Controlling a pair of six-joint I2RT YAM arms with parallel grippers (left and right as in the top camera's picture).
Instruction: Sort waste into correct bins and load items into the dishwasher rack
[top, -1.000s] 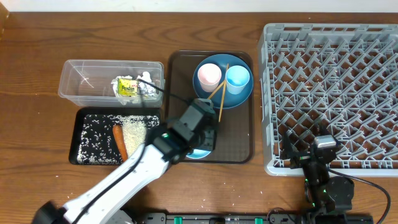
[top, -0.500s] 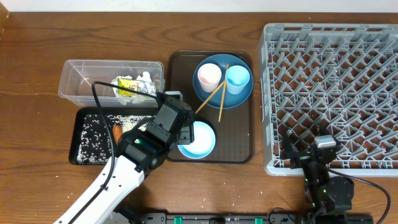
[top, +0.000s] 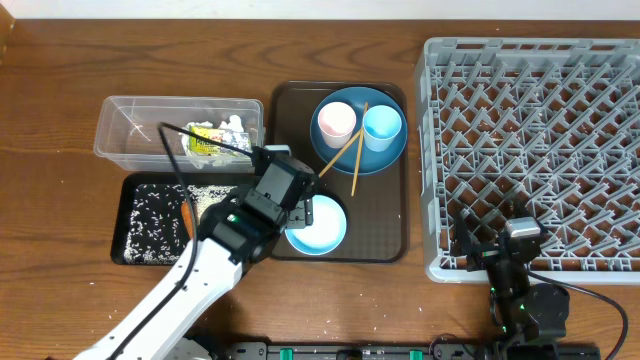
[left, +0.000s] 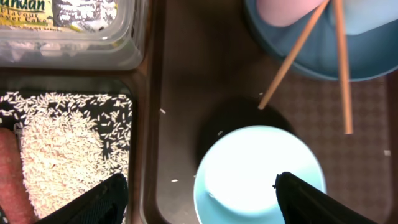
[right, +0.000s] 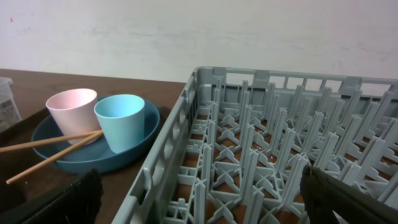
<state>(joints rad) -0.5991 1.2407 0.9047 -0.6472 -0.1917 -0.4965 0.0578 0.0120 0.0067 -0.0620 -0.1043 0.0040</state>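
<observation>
**Surface.** Brown wood-grain table (top: 60, 60). The right wrist view shows a plain pale wall (right: 199, 37) behind it.

**Containers, left to right.**
1. Clear plastic tub (top: 125, 125), far left. It holds the yellow-green printed wrapper (top: 205, 141) with the crumpled white tissue (top: 233, 125) against it, both at the tub's right end.
2. Black tray (top: 135, 252), just in front of the tub. It holds scattered and heaped white rice grains (left: 68, 155). The orange carrot (left: 11, 177) lies beside the heap, partly hidden under the left arm in the overhead view.
3. Brown serving tray (top: 385, 215), centre.
   - Rear: the blue plate (top: 385, 160) carries the pink cup (top: 335, 122) and the light-blue cup (top: 382, 126), upright and side by side. The wooden chopsticks (top: 352, 160) lie across the plate's rim, with their near tips on the tray.
   - Front: the light-blue bowl (top: 325, 228), upright, contents none visible.
   - A few stray grains lie on the tray floor.
4. Grey pegged dishwasher rack (top: 540, 150), far right. No dishes on the pegs.

**End effectors.**
- Left gripper (left: 199, 196): above the bowl's left rim, fingers spread wide, holding nothing.
- Right gripper (right: 199, 199): at the rack's near edge, jaws fully apart, holding nothing.
</observation>
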